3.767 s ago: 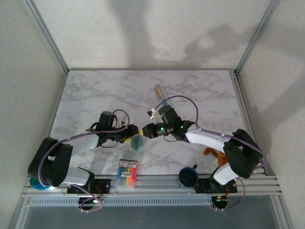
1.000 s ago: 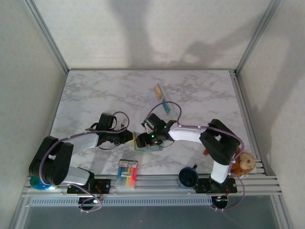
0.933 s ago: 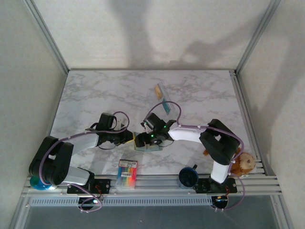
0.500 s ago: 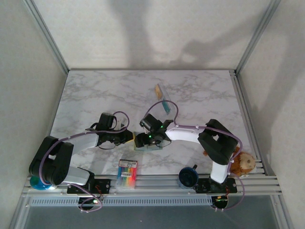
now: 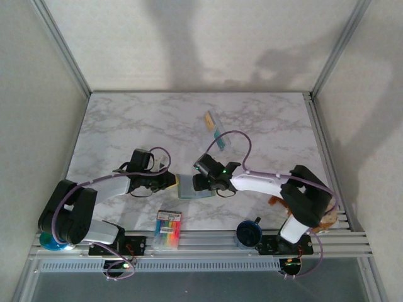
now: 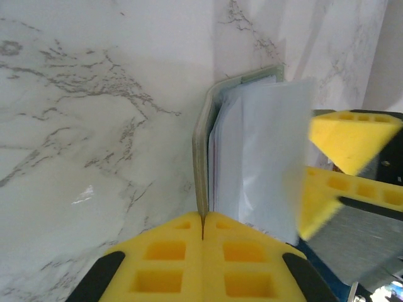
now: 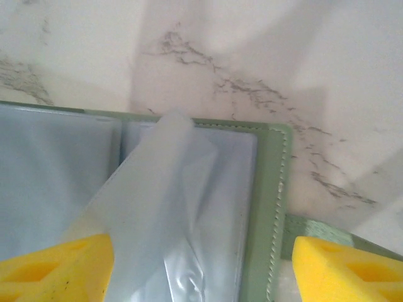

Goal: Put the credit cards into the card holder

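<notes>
Card holder (image 5: 191,191), open on the table (image 5: 126,126)
Left claw (image 6: 203,238) pinches its cover — right claw (image 7: 201,264) spread wide above it.

card holder (image 5: 187,194) half hidden, pale sleeve (image 6: 264,157) blurred

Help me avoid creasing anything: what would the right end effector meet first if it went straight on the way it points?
Most likely the raised clear sleeve of the open card holder, lying between the open fingers of the right end effector; depth is unclear.
</notes>
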Tool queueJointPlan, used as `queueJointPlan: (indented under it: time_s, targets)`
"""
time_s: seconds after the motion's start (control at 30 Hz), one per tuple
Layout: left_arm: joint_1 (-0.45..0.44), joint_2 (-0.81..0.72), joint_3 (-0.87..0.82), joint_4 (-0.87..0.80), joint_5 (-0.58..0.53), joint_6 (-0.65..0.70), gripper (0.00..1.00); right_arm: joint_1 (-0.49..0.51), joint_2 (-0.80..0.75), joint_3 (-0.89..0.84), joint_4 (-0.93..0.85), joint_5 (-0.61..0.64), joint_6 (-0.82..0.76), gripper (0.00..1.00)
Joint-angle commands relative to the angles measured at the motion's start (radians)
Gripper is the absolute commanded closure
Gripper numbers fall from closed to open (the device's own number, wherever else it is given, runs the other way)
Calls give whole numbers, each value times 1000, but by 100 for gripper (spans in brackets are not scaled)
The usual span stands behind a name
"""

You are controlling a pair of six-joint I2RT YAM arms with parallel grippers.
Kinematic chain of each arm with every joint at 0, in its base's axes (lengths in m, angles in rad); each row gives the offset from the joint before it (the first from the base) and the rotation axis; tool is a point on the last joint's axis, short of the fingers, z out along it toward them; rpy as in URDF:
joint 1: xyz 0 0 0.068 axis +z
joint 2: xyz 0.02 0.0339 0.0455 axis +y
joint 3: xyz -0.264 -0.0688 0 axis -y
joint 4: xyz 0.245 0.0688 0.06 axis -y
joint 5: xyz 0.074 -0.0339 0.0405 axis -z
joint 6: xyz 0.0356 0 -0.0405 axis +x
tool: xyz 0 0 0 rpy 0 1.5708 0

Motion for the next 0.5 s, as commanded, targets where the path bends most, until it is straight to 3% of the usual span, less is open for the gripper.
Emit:
queueJointPlan:
  time_s: [0.0,0.07,0.13,0.2,0.37,0.47]
  targets:
    - [9,-23,-12,0,33,-11,100,0,-107,-59,100,-47,-52,24]
    - [8,-29,-12,-5,28,-10,100,0,-128,-102,236,-201,-93,24]
    - [8,-34,-17,-1,21,-16,100,8,-74,-58,249,-299,-104,23]
    - [8,-28,-14,9,24,-27,100,42,11,18,183,-264,-118,18]
    - [7,-35,-4,-2,21,-30,100,71,68,16,208,-142,-70,13]
    - [8,-45,-8,-4,21,-33,100,74,93,34,127,-72,-89,14]
